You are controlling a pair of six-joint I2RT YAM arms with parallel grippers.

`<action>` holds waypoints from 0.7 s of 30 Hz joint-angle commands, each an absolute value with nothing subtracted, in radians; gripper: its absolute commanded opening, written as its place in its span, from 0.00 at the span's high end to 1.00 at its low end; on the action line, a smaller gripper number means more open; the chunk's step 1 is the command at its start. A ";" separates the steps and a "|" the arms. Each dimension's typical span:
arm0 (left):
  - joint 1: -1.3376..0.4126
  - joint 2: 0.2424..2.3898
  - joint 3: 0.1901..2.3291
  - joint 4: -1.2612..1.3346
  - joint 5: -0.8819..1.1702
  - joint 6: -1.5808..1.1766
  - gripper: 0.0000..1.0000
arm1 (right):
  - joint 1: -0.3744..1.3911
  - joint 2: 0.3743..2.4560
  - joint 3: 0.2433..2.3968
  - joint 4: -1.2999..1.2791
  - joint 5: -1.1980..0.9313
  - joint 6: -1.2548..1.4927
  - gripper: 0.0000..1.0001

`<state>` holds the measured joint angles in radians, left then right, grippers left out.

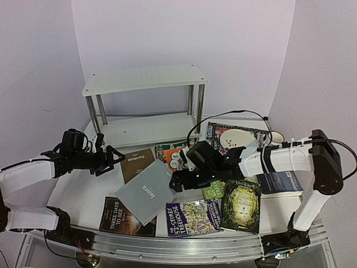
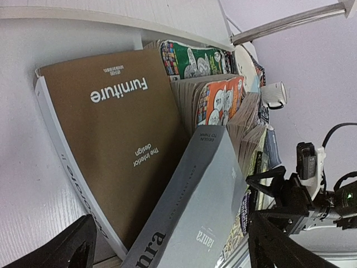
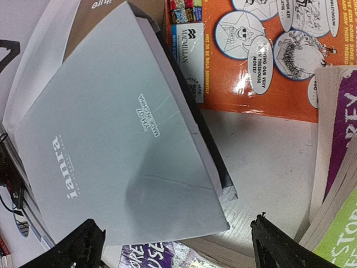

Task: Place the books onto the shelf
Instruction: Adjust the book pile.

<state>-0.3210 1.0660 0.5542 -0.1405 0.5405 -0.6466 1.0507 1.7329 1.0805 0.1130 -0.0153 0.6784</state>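
Note:
The white two-tier shelf [image 1: 142, 78] stands at the back with nothing on it; its lower board [image 2: 83, 8] shows in the left wrist view. Books lie flat in front. A grey "ianra" book [image 1: 146, 192] [image 2: 201, 206] [image 3: 111, 145] leans on the brown "Furniture" book [image 1: 136, 163] [image 2: 106, 134]. My left gripper [image 1: 113, 161] [image 2: 173, 251] is open, just left of the brown book, holding nothing. My right gripper [image 1: 177, 181] [image 3: 175, 248] is open, its fingers either side of the grey book's near corner without closing on it.
"Three Days to See" [image 1: 120, 216], a purple Treehouse paperback [image 1: 192, 216], a dark green book [image 1: 241, 204], a navy book [image 1: 281, 181] and an orange paperback [image 1: 177, 158] [image 3: 256, 50] lie around. A patterned placemat with a plate [image 1: 234, 137] sits right of the shelf.

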 commanded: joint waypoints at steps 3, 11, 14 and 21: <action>-0.322 1.045 0.515 -0.204 0.610 -0.573 0.00 | 1.118 1.725 1.120 0.027 0.114 0.703 0.04; -0.324 0.999 0.465 -0.230 0.674 -0.574 0.00 | 1.195 1.713 1.092 0.034 0.217 0.793 0.03; -0.324 0.993 0.453 -0.229 0.665 -0.580 0.00 | 1.211 1.726 1.093 0.048 0.236 0.816 0.04; -0.325 0.983 0.401 -0.185 0.671 -0.612 0.00 | 1.214 1.779 1.114 0.086 0.220 0.873 0.08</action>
